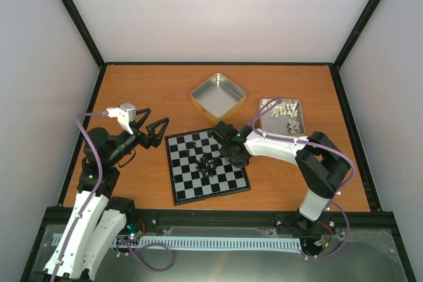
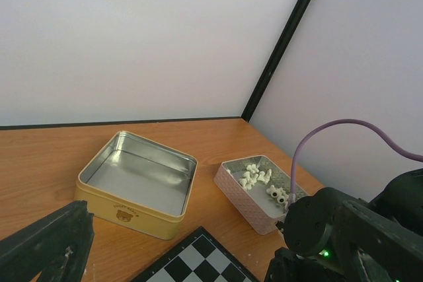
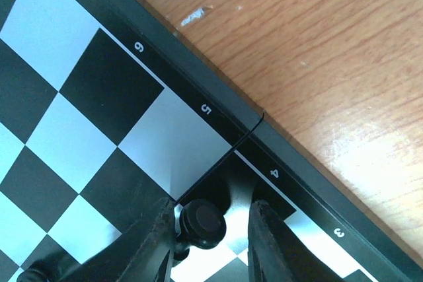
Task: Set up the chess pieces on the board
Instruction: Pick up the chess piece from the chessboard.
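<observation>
With my left gripper [image 1: 156,118] spread, my right gripper [image 3: 211,208] flanks a tiny, light, probably slick black piece [image 3: 201,221], pinched or not I can't tell, best taken at its waist.

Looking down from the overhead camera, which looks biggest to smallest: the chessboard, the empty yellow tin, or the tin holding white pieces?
1. chessboard
2. yellow tin
3. tin of white pieces, which looks a little smaller than the yellow one.

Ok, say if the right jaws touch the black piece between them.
Cannot tell. Right wrist view: black piece stands between the jaws of the right gripper, close to one, clear of the other; black on black hides contact.
</observation>
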`<state>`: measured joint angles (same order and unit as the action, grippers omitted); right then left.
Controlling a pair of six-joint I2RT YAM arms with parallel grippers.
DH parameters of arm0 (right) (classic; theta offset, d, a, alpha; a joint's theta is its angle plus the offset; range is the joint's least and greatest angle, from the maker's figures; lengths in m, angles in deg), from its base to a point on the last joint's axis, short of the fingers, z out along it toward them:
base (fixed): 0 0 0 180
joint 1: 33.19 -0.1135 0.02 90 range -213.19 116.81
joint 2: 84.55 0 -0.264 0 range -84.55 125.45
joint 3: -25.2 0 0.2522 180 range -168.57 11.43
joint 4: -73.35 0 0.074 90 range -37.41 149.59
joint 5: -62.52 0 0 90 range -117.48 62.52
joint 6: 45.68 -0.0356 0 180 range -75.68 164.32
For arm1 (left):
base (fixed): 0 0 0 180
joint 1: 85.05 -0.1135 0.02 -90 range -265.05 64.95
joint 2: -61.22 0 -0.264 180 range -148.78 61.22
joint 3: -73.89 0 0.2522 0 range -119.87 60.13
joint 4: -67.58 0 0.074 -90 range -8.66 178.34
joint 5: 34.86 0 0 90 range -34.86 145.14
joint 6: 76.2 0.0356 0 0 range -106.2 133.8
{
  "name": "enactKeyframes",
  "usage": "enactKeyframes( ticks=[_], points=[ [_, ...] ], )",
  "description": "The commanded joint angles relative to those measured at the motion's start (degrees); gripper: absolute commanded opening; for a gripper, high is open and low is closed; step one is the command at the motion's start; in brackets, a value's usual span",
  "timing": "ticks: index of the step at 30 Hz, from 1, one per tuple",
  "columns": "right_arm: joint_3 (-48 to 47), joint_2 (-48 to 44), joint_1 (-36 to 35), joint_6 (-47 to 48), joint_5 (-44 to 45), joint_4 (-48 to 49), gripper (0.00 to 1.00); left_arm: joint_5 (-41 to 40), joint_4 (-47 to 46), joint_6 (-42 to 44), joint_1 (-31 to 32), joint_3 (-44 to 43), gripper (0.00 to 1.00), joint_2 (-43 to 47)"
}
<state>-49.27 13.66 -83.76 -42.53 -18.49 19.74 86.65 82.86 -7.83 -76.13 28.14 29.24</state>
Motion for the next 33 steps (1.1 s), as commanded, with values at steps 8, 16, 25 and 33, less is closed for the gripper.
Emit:
enactKeyframes(
  ticks=[8, 16, 25, 33],
  points=[
    [-2.32, 3.32, -0.67, -4.34, -0.22, -1.63, 0.24, -1.4, 1.15, 1.93, 0.39, -1.88, 1.0, 1.12],
    [-0.98, 2.76, -0.67, -4.64, 1.95, -1.16, 0.25, -1.44, 0.83, 2.1, 0.39, -1.85, 1.0, 0.87],
    [0.16, 2.09, -0.23, -4.84, 2.54, -0.49, 0.27, -0.66, 0.67, 2.02, 0.39, -1.74, 1.0, 0.6],
    [0.39, 2.44, -0.17, -4.34, 1.71, -0.02, 0.18, 0.4, 0.38, 2.19, 0.39, -1.72, 1.0, 0.43]
  ],
)
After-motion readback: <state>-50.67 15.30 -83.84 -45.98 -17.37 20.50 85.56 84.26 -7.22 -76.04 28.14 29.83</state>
